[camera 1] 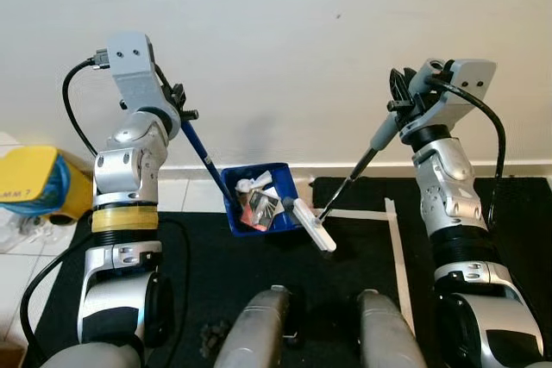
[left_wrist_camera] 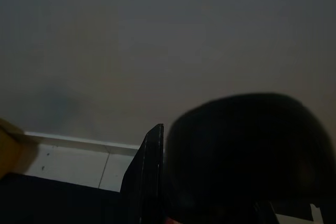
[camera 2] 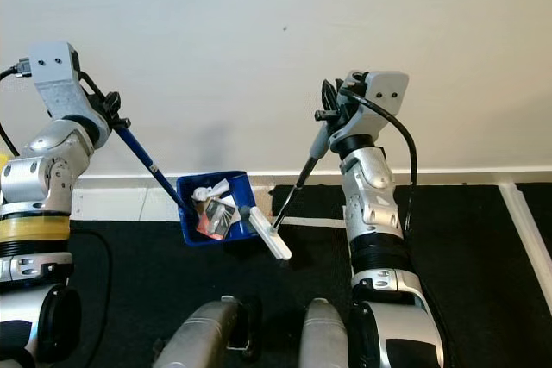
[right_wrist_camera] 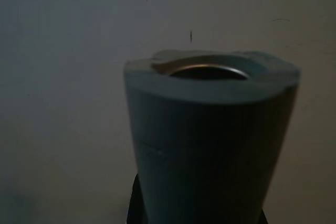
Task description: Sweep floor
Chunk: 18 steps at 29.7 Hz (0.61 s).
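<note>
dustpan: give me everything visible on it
The dustpan is a blue plastic tray on a long blue handle rising up and left into the left pincer, which grips its top. The tray is tilted, its lower edge at the black mat by the baseboard. Inside lie white scraps, crumpled silver foil and a reddish piece. The white brush head sits against its right rim.

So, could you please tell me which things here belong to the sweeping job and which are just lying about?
For the job:
- blue dustpan, holding scraps, held by left gripper
- broom, held by right gripper
- black mat

Lying about:
- yellow and blue object
- white tape lines
</note>
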Available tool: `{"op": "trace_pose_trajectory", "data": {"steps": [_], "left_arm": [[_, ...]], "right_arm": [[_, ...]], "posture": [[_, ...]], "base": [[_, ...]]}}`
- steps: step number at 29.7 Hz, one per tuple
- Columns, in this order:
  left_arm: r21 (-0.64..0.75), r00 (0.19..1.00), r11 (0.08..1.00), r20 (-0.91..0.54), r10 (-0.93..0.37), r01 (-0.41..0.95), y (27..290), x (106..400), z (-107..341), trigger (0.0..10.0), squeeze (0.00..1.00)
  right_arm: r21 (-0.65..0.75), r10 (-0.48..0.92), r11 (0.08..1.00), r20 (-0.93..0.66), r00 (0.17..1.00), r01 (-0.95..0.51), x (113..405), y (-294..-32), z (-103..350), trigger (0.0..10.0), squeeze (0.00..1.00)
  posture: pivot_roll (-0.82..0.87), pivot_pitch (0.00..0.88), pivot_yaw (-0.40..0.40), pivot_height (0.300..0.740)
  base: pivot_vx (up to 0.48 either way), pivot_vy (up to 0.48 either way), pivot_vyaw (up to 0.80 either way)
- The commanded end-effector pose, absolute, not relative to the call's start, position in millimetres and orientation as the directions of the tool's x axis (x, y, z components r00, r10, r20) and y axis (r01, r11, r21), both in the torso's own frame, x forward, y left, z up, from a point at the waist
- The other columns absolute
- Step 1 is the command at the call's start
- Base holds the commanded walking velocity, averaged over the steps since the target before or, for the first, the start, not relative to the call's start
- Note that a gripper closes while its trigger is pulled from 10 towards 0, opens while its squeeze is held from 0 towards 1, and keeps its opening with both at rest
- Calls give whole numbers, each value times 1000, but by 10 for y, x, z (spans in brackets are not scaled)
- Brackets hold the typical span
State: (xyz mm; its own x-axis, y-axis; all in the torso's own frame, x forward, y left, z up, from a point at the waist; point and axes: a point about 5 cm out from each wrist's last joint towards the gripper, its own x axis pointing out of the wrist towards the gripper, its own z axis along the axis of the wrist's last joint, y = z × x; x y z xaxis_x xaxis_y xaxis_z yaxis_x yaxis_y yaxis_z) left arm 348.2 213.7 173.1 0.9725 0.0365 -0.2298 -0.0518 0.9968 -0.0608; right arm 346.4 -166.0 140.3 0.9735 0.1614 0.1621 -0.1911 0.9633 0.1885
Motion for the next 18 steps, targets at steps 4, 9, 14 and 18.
{"op": "trace_pose_trajectory", "data": {"steps": [4,9,14,18], "left_arm": [[-81,993,996,-120,15,-25,2107,3491,1934,10000,0],[-83,992,996,-122,12,-22,2096,3494,1925,10000,0],[-84,992,996,-126,14,-24,2097,3491,1916,10000,0],[-87,991,996,-129,14,-26,2094,3490,1910,10000,0]], "right_arm": [[191,180,959,154,971,-208,3456,-1597,1366,10000,0],[192,180,959,153,972,-208,3459,-1600,1364,10000,0],[193,180,959,151,972,-208,3451,-1601,1353,10000,0],[193,180,959,151,972,-208,3452,-1602,1354,10000,0]], "posture": [[-14,40,93,740],[-16,40,93,740],[-15,43,92,740],[-15,44,91,740]], "base": [[0,-412,0],[0,-414,0],[0,-404,0],[0,-338,0]]}}
